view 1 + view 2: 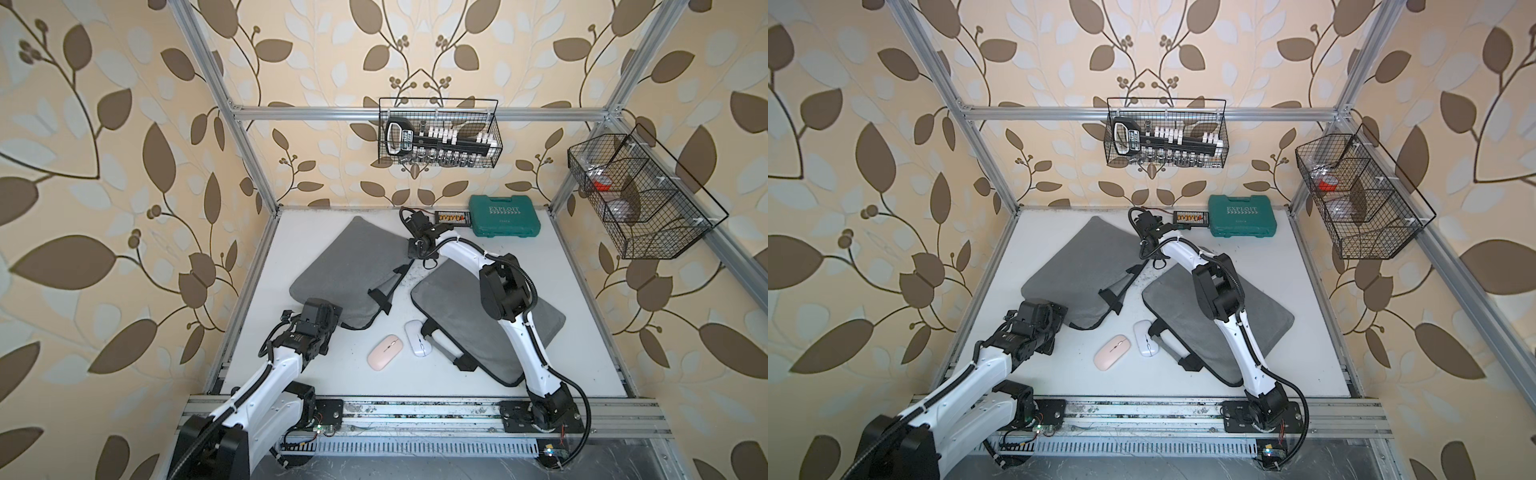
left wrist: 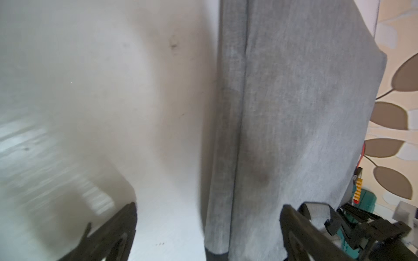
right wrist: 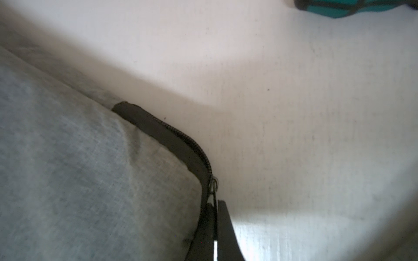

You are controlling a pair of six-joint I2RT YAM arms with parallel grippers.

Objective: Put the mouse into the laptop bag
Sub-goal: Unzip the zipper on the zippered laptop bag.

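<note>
Front rail (image 1: 415,409): ribbed aluminium; we see both arm bases bolted to it.
Left gripper (image 2: 209,206): black fingers spread wide, gripping nothing; they straddle an edge of the far laptop bag (image 1: 349,266), one over fabric, one over the table (image 1: 299,232).
Pink mouse (image 1: 383,351): smooth flat oval on the white tabletop, outside both bags, with bare table on its near side.
White mouse (image 1: 419,338): glossy oval, just beside the pink one and beside the black-ended handle of the near laptop bag (image 1: 449,299).
Near laptop bag: grey woven fabric, a rounded rectangle lying flat, partly under the right arm.
Far laptop bag: the same grey weave with black zipper tape along its edge; we find a strip of bare table between the bags.
Right gripper (image 3: 214,203): fingers pressed together on the zipper pull (image 3: 213,184) at the far bag's corner.
Tool case (image 1: 505,216): teal hard plastic at the table's back edge, apart from the bags.
Wire baskets (image 1: 438,133): black mesh, hung on the frame.
</note>
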